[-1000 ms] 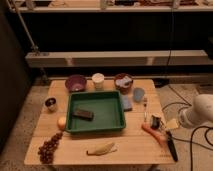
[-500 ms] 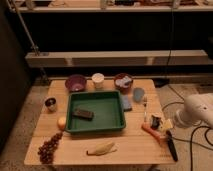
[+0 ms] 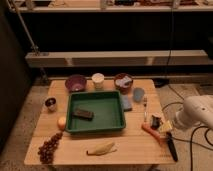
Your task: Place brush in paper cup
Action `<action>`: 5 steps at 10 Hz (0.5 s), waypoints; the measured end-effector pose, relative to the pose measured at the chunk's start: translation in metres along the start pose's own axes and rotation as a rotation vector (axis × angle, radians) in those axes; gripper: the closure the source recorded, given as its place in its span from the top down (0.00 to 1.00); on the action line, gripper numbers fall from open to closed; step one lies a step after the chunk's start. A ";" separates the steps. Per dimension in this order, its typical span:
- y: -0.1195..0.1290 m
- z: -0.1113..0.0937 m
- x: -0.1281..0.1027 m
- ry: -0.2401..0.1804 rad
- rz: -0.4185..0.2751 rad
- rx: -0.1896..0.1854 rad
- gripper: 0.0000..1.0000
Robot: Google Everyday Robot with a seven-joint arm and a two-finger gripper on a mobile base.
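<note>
The brush [image 3: 171,146] lies on the table's right front corner, its black handle pointing toward the front edge and its dark-and-whitish head beside the orange carrot [image 3: 149,131]. My gripper [image 3: 163,125], on the white arm [image 3: 197,112] coming in from the right, is right over the brush's head end. I cannot tell whether it touches the brush. The off-white paper cup [image 3: 98,80] stands upright at the back middle of the table, far from the gripper.
A green tray [image 3: 116,116] holding a dark block [image 3: 82,114] fills the middle. At the back are a purple bowl [image 3: 76,82], a brown bowl [image 3: 123,81] and a blue-grey cup [image 3: 138,94]. Elsewhere lie a silver utensil [image 3: 145,107], small dark cup [image 3: 50,103], grapes [image 3: 48,147] and banana [image 3: 101,148].
The arm and gripper have moved a little to the left, closer over the brush's head and the carrot. Nothing on the table has shifted.
</note>
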 end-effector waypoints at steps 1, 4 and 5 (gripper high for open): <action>0.001 0.006 -0.002 -0.008 0.004 0.015 0.80; -0.003 0.019 -0.001 -0.025 0.001 0.033 0.80; -0.004 0.022 -0.001 -0.028 0.000 0.035 0.80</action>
